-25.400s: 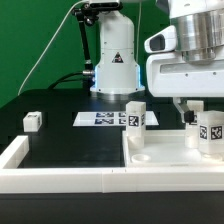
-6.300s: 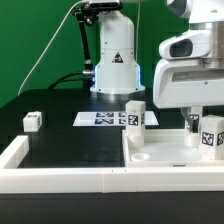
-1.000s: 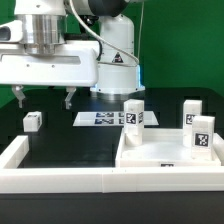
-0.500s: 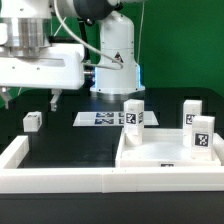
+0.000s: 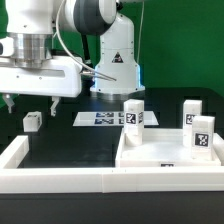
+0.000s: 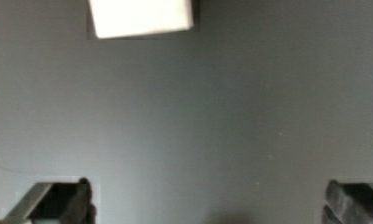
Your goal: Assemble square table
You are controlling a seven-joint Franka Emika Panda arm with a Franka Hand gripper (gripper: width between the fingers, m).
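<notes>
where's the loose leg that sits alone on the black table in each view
Exterior view: the loose leg sits on the black table at the exterior view's left, under the open pincer.
Wrist view: the leg is the white block at the picture's edge, across from the fingertips.
Shared landmark: the black table.

Green backdrop wall (image 5: 175, 40) behind, black table (image 5: 70, 140), low white border wall (image 5: 60, 182) along the front

The tool (image 5: 31, 101), jaws apart, hangs above a leg (image 5: 33, 120).
</notes>
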